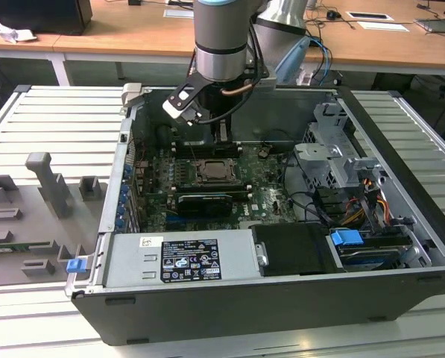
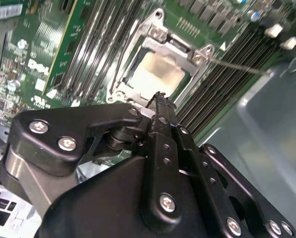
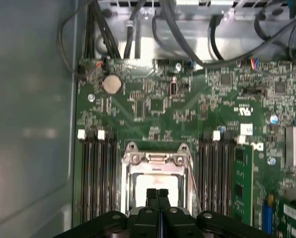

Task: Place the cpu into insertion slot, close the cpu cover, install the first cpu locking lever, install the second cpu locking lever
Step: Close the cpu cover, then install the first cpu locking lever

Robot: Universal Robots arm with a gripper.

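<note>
wooden desks (image 1: 371,45) behind; pale ribbed worktable (image 1: 58,119) underneath; grey fixture blocks (image 1: 51,183) at exterior view's left.

light: bright, even | glare: cpu (image 2: 155,74) washed pale | shadow: case (image 1: 282,119) interior dim

**Arm vertical, gripper tips-down, fingers together**

One arm (image 1: 221,37) comes straight down from the top of the exterior view, its grey wrist cylinder upright. A second arm segment angles off behind it toward the exterior view's right. The black gripper (image 1: 223,128) hangs below the wrist, pointing down. A black-and-white camera bracket (image 1: 183,103) juts from the wrist on the exterior view's left, and a cable loops under the flange. In both wrist views the two slim black fingers (image 3: 151,197) (image 2: 163,110) are pressed together, tips touching with no gap. The black linkage bars on either side are folded inward, with silver screws showing.
</note>
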